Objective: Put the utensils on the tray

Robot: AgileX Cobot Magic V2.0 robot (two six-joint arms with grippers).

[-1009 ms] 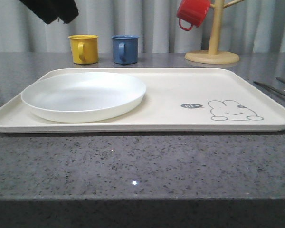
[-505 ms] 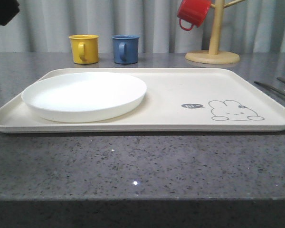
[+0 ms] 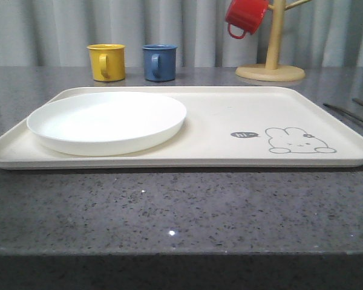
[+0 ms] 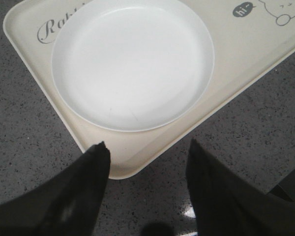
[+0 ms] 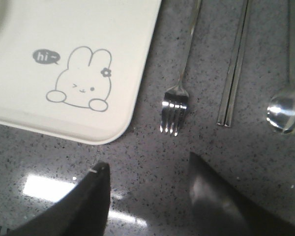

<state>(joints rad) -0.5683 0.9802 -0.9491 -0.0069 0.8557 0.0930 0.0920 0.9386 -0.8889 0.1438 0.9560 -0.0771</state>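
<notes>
Gone from the front view's upper left is the dark arm that hung there a second ago; nothing on the table has shifted. Beside the tray (image 5: 88, 29), on its rabbit end, lie the fork (image 5: 176, 105), the chopsticks (image 5: 233, 73) and the spoon (image 5: 285, 110), side by side on the bare counter, long axes parallel to the tray's short edge. The right gripper (image 5: 147, 196) hovers spread wide with the fork's tines just ahead, so it is the nearer arm. The left gripper (image 4: 147, 167), also wide and empty, hangs over the tray's plate (image 4: 132, 61) corner.
</notes>
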